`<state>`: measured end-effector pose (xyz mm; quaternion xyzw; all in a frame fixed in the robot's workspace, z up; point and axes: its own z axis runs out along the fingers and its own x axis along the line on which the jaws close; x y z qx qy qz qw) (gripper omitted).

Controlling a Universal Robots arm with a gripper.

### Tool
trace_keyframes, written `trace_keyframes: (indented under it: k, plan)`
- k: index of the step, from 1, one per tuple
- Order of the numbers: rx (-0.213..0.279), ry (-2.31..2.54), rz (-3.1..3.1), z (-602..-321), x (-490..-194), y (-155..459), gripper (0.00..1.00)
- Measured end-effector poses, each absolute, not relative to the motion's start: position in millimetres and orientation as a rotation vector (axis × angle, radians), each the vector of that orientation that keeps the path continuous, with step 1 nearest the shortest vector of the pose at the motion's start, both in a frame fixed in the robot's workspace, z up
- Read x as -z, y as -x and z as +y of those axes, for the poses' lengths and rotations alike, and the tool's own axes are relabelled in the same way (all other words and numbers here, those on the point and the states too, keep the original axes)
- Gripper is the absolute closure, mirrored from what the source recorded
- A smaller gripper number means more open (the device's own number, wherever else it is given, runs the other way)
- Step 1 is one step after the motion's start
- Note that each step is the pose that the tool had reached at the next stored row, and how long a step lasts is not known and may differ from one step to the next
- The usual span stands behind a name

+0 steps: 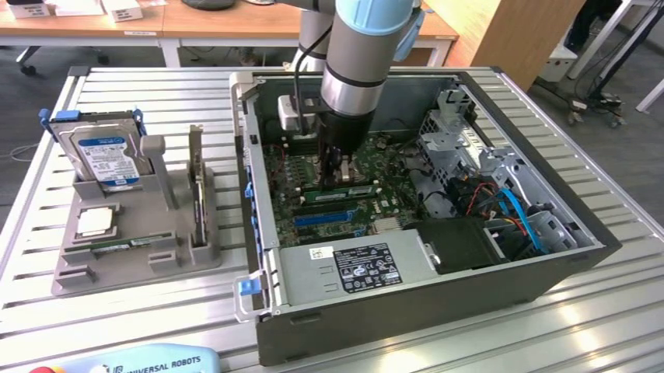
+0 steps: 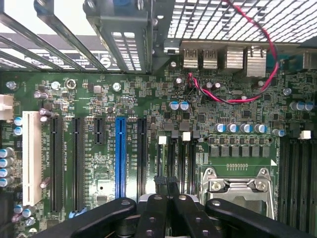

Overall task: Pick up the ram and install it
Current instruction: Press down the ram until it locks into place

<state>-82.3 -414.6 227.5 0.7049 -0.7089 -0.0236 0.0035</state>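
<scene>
Green motherboard (image 2: 148, 148) lay beneath our black gripper (image 2: 167, 186); its fingers were pressed together, and misalignment risked scraping the slots.

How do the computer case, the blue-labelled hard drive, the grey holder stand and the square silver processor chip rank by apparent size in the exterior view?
1. Computer case
2. Grey holder stand
3. Blue-labelled hard drive
4. Square silver processor chip
The gaps look clear, so nearness to the camera does not change the order.
</scene>
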Motion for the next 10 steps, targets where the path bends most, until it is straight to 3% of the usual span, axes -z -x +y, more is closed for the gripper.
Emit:
trace_keyframes:
  k: [10]
  plan:
    - [0.074,-2.209,-2.222,-415,-246,82,0.90]
